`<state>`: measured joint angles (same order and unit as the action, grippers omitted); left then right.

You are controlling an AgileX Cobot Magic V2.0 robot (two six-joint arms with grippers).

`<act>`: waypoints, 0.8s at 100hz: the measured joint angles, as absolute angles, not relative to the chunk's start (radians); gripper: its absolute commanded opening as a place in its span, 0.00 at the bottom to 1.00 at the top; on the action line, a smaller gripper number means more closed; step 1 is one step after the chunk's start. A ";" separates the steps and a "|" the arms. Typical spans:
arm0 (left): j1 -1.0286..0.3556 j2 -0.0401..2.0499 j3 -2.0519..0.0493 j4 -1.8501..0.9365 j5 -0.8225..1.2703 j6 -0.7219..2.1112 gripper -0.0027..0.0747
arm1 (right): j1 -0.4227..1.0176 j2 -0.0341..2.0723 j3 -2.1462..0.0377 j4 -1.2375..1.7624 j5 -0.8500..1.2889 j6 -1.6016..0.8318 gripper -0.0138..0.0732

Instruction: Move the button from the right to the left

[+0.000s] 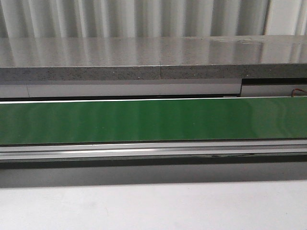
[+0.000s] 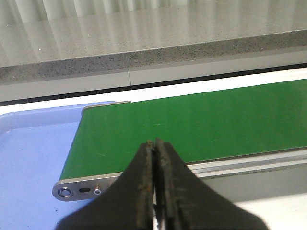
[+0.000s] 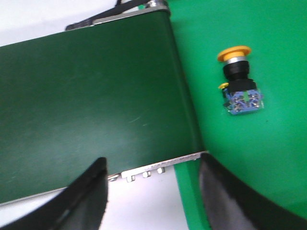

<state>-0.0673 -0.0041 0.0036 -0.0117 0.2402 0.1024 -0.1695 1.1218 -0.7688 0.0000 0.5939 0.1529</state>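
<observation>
The button [image 3: 238, 81] lies on its side on a bright green tray [image 3: 268, 158] in the right wrist view, its yellow mushroom head at one end, the black collar in the middle, the blue-and-clear contact block at the other end. My right gripper [image 3: 152, 187] is open and empty, over the end of the dark green conveyor belt [image 3: 86, 110], apart from the button. My left gripper [image 2: 155, 146] is shut and empty, over the near edge of the belt [image 2: 201, 120] at its left end. Neither gripper nor the button shows in the front view.
A light blue tray [image 2: 29, 153] lies beside the belt's left end. The belt [image 1: 153, 120] runs across the front view, with a metal rail [image 1: 153, 149] along its near side. A grey stone ledge [image 1: 153, 60] stands behind it. White table surface [image 1: 153, 206] lies in front.
</observation>
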 measured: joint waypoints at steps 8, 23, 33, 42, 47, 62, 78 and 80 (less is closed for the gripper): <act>-0.067 -0.004 0.004 -0.012 0.240 0.102 0.01 | -0.221 1.178 -0.802 0.006 0.611 0.153 0.79; -0.067 -0.004 0.004 -0.012 0.240 0.102 0.01 | -0.318 1.299 -0.884 0.012 0.648 0.153 0.79; -0.067 -0.004 0.004 -0.012 0.240 0.102 0.01 | -0.376 1.377 -0.936 0.014 0.667 0.154 0.79; -0.067 -0.004 0.004 -0.012 0.240 0.102 0.01 | -0.415 1.451 -0.980 0.016 0.684 0.154 0.79; -0.067 -0.004 0.004 -0.012 0.240 0.102 0.01 | -0.428 1.492 -1.001 0.016 0.696 0.154 0.79; -0.067 -0.004 0.004 -0.012 0.240 0.102 0.01 | -0.438 1.606 -1.057 0.016 0.711 0.114 0.79; -0.067 -0.004 0.004 -0.012 0.240 0.102 0.01 | -0.438 1.716 -1.110 0.018 0.715 0.044 0.79; -0.067 -0.004 0.004 -0.012 0.240 0.102 0.01 | -0.438 1.729 -1.116 0.018 0.715 0.039 0.79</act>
<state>-0.0673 -0.0041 0.0036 -0.0117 0.2402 0.1024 -0.4381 1.7290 -1.1164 0.0181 0.7153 0.0389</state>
